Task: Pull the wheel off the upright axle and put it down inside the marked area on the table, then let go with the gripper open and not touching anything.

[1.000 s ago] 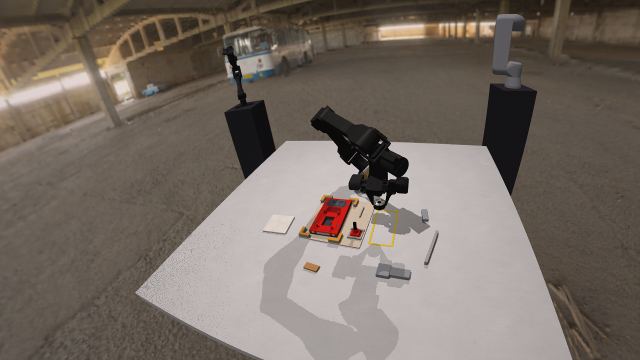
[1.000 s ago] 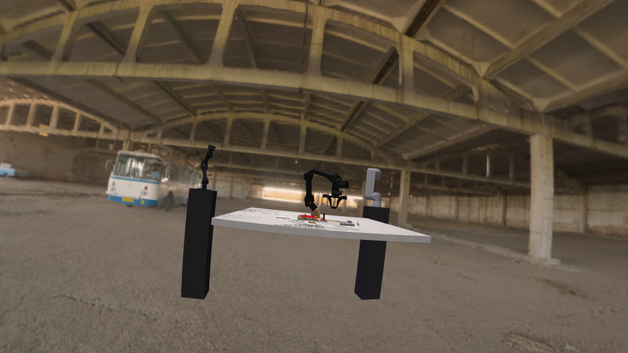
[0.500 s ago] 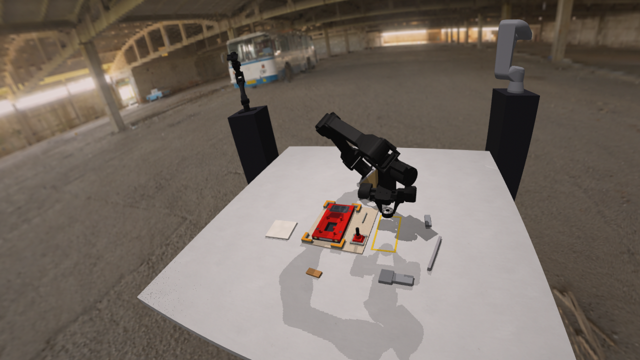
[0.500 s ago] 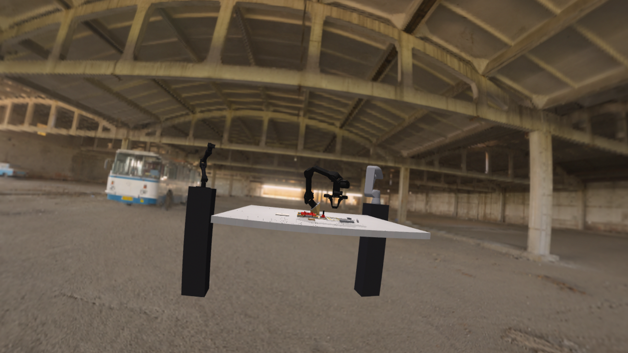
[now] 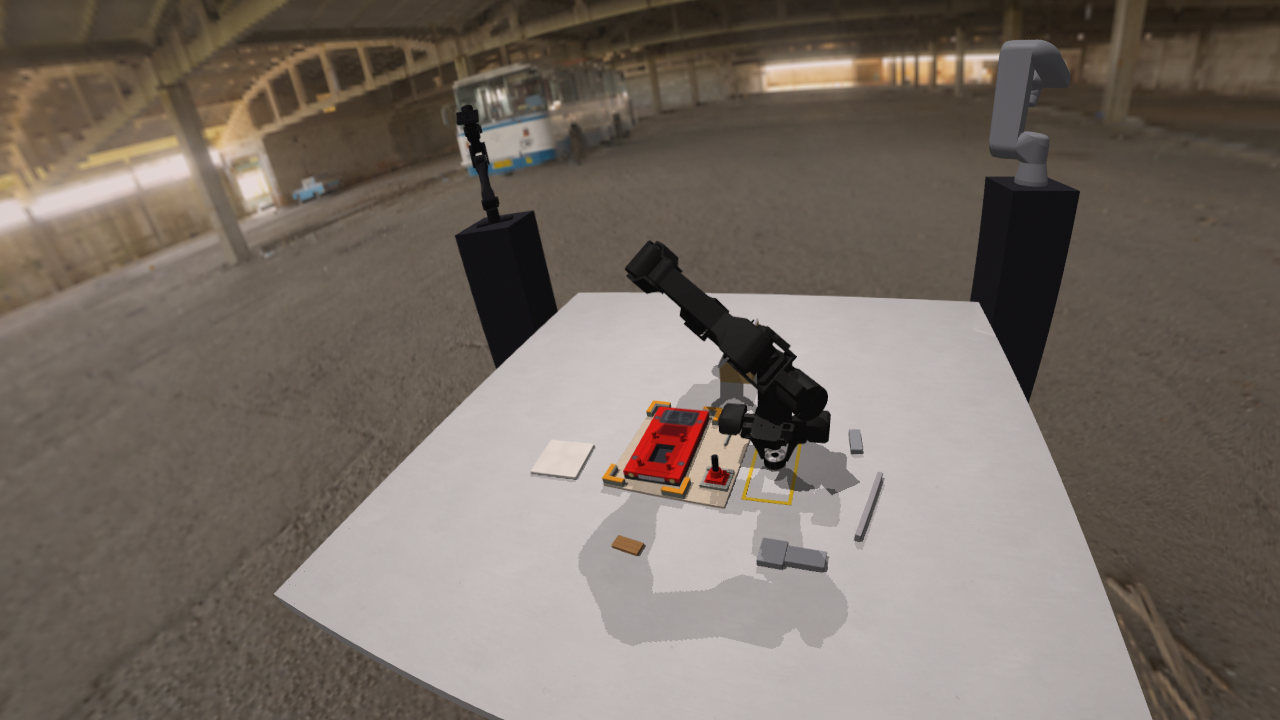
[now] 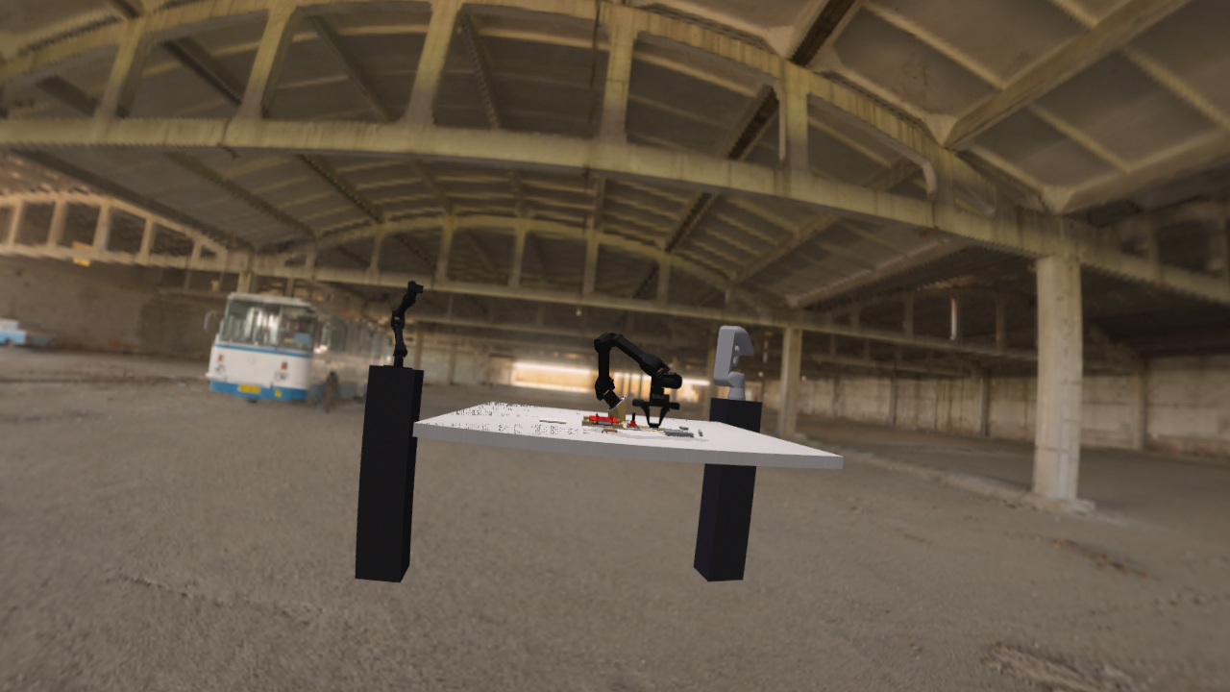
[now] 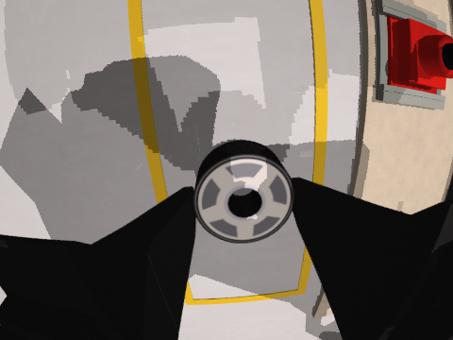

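My gripper (image 5: 775, 451) (image 6: 655, 425) (image 7: 243, 193) points down, shut on the wheel, a black tyre with a pale spoked hub. The wheel (image 5: 775, 459) (image 7: 244, 229) lies flat between the fingertips, hub face up, off the axle. From above it shows within the yellow outline of the marked area (image 5: 768, 502) (image 7: 321, 94). It is low over the table; whether it touches cannot be told. The black upright axle (image 5: 715, 462) (image 7: 449, 56) stands bare on its red base (image 5: 716, 477) (image 7: 401, 52), left of the gripper in the top view.
The beige board (image 5: 702, 495) (image 7: 392, 142) carries the axle base and a red car body (image 5: 637, 469) between orange corner pieces. Grey blocks (image 5: 808, 558), a grey bar (image 5: 868, 507) and a small grey block (image 5: 855, 441) lie around the marked area. A brown block (image 5: 627, 544) lies near the board.
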Available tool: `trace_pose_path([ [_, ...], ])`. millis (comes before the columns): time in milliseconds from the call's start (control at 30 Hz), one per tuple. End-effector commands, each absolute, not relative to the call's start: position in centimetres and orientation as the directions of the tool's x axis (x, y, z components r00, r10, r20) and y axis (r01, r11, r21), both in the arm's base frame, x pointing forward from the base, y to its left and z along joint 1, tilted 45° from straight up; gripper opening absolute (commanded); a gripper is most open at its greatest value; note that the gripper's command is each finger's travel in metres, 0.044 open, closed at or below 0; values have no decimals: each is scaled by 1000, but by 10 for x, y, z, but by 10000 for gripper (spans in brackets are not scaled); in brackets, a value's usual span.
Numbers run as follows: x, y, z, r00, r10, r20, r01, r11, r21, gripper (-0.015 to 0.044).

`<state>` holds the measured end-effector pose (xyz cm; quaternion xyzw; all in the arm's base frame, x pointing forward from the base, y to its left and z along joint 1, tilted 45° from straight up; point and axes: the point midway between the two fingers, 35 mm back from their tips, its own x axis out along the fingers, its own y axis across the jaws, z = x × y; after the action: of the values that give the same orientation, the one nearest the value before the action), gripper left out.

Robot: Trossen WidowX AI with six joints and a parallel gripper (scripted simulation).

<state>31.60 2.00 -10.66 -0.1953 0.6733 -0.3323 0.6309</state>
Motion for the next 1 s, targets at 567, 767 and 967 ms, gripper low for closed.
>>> trace_pose_path([
  [567, 320, 43, -83, -124, -683, -720, 152, 704, -694, 300],
  [767, 320, 54, -73, -117, -686, -719, 145, 704, -695, 326],
  [967, 268, 76, -29, -122, -681, -722, 145, 708, -692, 440],
])
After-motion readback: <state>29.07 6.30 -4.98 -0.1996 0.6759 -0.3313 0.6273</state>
